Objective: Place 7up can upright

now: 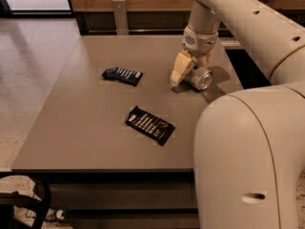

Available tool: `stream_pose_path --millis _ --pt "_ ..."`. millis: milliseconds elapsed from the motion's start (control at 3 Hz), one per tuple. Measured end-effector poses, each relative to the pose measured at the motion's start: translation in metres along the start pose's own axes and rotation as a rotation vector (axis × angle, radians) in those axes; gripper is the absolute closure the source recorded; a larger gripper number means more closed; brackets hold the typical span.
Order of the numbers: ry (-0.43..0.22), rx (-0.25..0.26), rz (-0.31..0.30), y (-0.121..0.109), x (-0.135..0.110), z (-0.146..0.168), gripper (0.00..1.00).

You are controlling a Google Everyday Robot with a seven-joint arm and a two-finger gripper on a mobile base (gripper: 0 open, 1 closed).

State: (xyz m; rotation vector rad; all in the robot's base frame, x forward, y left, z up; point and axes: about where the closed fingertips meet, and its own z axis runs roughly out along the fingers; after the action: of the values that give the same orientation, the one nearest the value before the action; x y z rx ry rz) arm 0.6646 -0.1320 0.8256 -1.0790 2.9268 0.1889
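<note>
The 7up can point(203, 78) lies on its side on the grey table point(86, 128), at the far right, with a shiny silver end facing front-right. My gripper point(192, 73) hangs straight down over it from the arm. It is open, and its cream fingers point(180, 68) straddle the can's body, one on the left side and one behind. The left finger is at or very near the can. The can still rests on the table.
A blue snack wrapper point(122, 75) lies flat at the table's middle left. A dark wrapper point(150, 125) lies nearer the front. My own white arm housing point(248, 161) fills the right foreground. A chair back point(119, 13) stands in front of the table.
</note>
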Motion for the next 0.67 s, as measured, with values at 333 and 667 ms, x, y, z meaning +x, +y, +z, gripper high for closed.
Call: stream_pose_path --millis 333,667 --pt "-0.026 0.011 0.0 -0.0032 -0.0079 0.0022 0.46" --pt "-0.049 0.019 -0.001 -0.006 -0.0162 0.0065 0.78"
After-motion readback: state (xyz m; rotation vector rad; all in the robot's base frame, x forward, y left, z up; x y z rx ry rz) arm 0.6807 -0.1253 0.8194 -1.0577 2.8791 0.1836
